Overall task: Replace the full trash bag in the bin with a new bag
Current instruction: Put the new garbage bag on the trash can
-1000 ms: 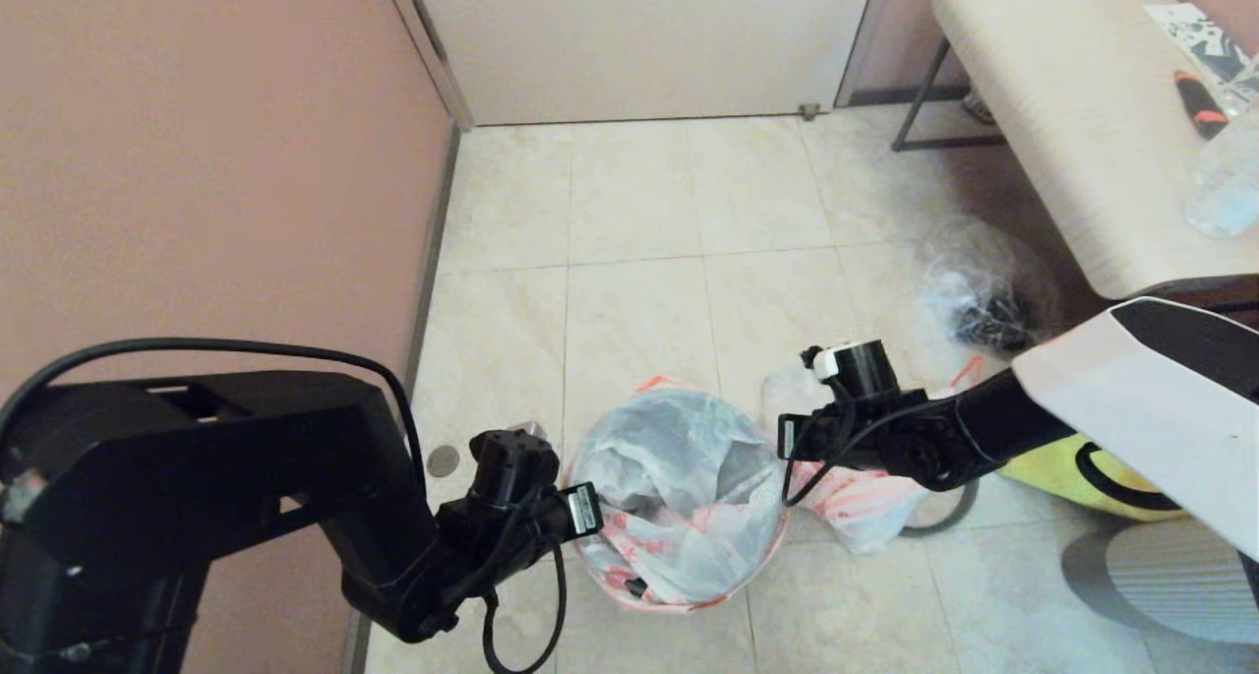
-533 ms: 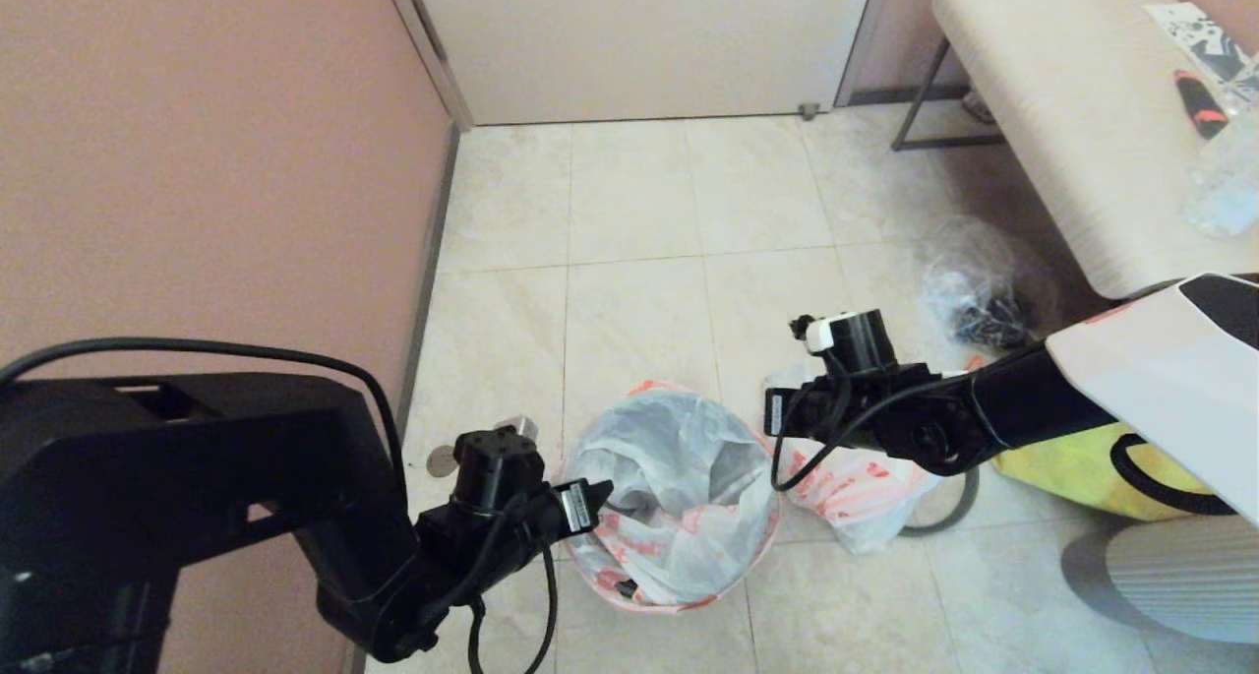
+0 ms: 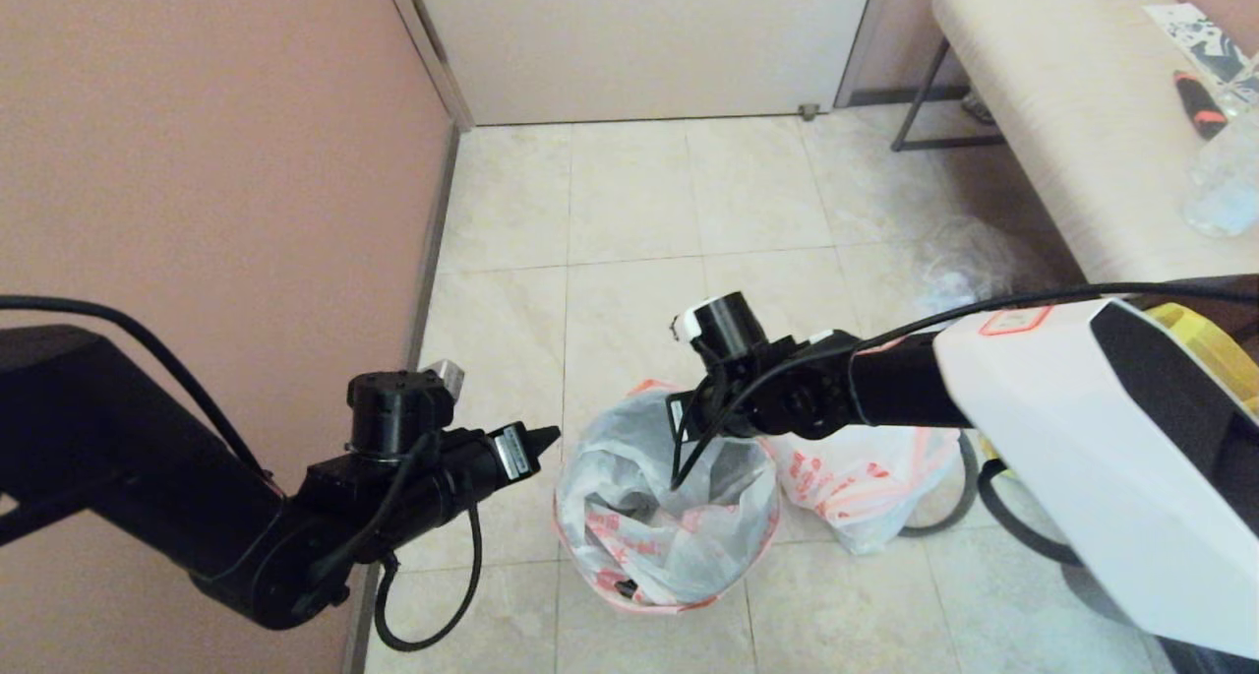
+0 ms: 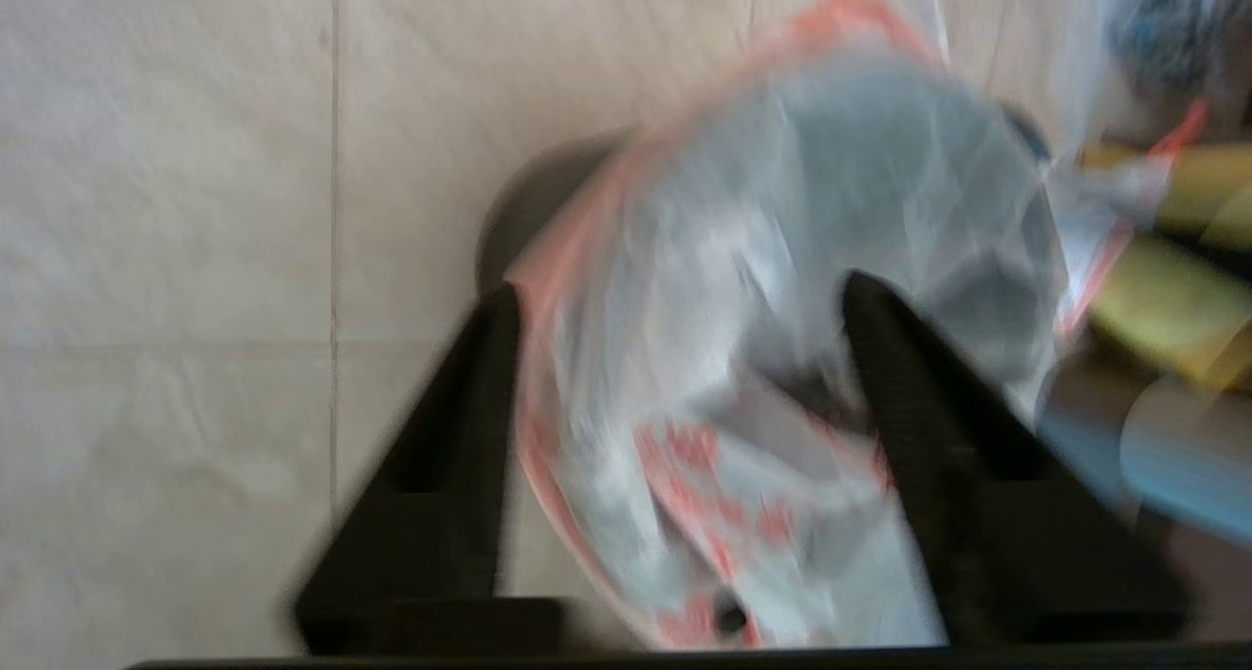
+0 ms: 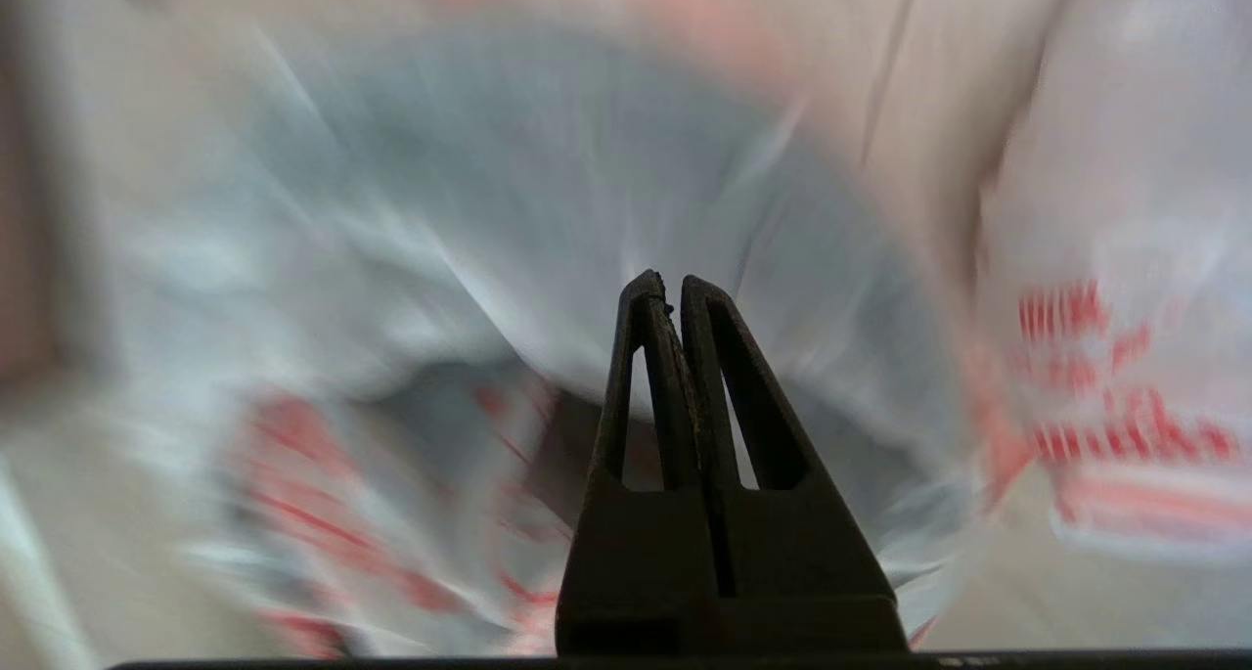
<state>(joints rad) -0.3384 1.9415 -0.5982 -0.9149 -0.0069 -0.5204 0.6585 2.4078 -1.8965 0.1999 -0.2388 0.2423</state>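
— Translucent white plastic lines the bin (image 3: 679,595), we see: the new bag (image 3: 629,497) drapes over its rim on the tiled floor (image 3: 629,221).
— Agreed. Our left gripper (image 3: 543,436) hangs just beside that rim on the wall side, jaws spread apart and empty.
— And our right gripper (image 5: 665,281) hovers over the bag's mouth, fingers pressed together on nothing.
— We find the full trash bag (image 3: 866,477) on the floor, touching the bin's right side, below the right arm.
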